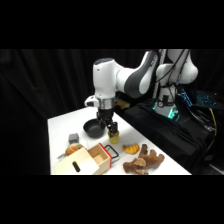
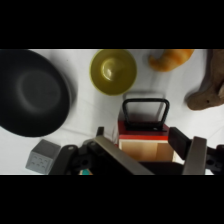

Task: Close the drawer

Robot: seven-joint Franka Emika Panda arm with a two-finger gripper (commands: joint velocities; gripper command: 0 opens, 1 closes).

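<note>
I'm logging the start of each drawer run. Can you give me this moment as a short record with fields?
drawer: pulled out of the pale wooden box, red front and black loop handle showing
pincer: open, above the drawer, touching nothing
black bowl: on the table, beside the yellow cup
grey block: near the bowl
</note>
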